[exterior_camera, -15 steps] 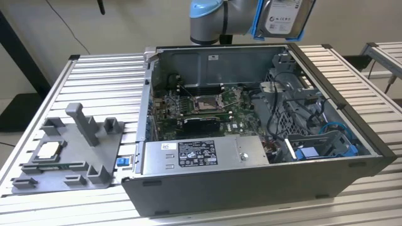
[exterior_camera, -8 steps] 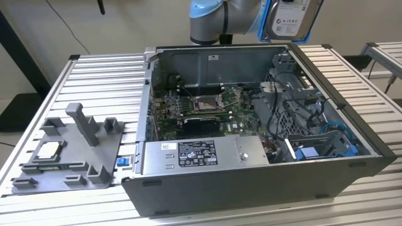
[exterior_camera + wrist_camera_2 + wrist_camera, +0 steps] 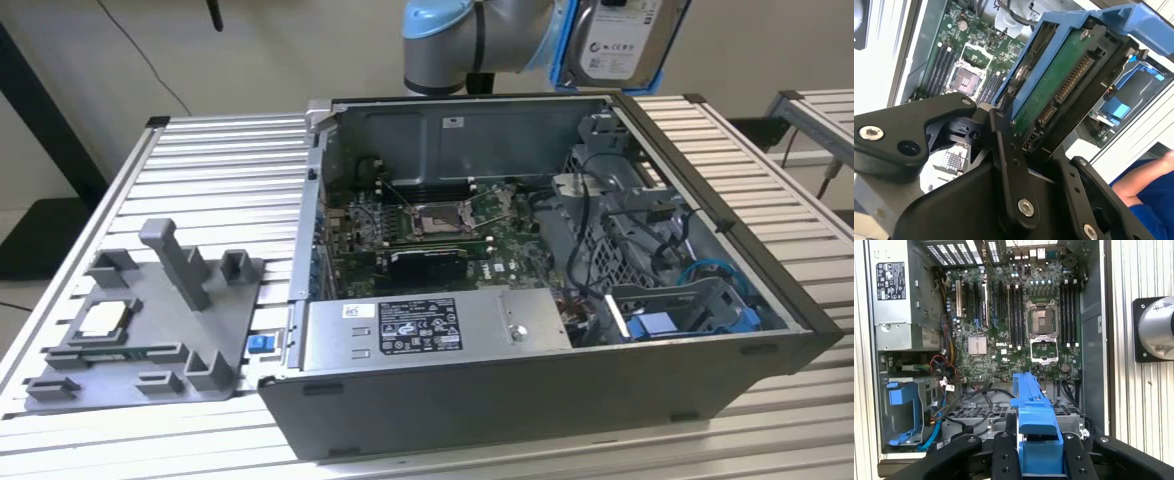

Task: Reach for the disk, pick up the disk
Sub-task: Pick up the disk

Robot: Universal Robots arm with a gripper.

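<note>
The hand (image 3: 1036,460) is clenched on the disk (image 3: 625,40), gripping its blue frame (image 3: 1035,425) between the black fingers (image 3: 1011,175). In the exterior view the disk hangs in the air above the far edge of the open computer case (image 3: 534,300), which stands on the slatted surface (image 3: 214,170).

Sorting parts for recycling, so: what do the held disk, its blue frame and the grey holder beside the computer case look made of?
Disk: likely metal body, silver-grey with a slight sheen, a white label on one face and a green circuit board on the other. Blue frame: apparently moulded plastic, uniformly bright with rounded ribs. Grey holder: probably matte plastic, dull and even, perhaps printed. The gripper has its jaws shut on the disk.
</note>
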